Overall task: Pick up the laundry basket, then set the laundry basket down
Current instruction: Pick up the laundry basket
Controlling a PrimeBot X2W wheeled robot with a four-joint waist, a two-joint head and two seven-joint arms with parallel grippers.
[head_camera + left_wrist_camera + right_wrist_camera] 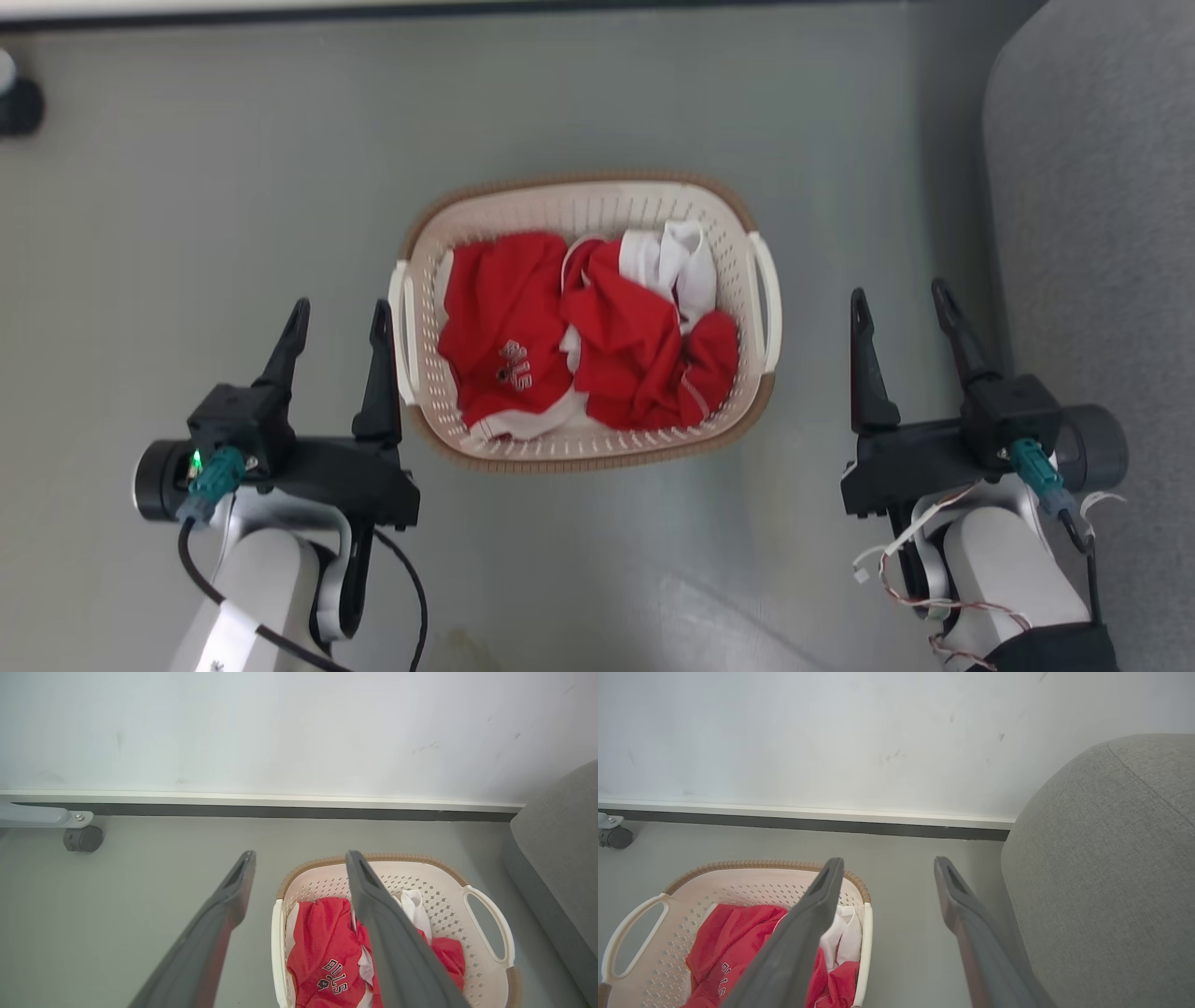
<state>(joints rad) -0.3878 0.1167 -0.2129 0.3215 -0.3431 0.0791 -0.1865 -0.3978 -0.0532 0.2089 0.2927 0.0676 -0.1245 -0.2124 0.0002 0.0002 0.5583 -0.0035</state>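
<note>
The laundry basket, holding red clothes, stands on the floor. The left end effector is just beside one handle and the right end effector farther off, both spread wide and empty. Grasp, lift and set-down all appear yet to come.

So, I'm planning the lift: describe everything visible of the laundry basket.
The laundry basket is cream perforated plastic, rounded-rectangular, with a brown woven-look rim and a white loop handle on each side. It stands upright on the grey floor, holding red and white clothes. The left gripper and right gripper flank it, apparently without touching.
</note>
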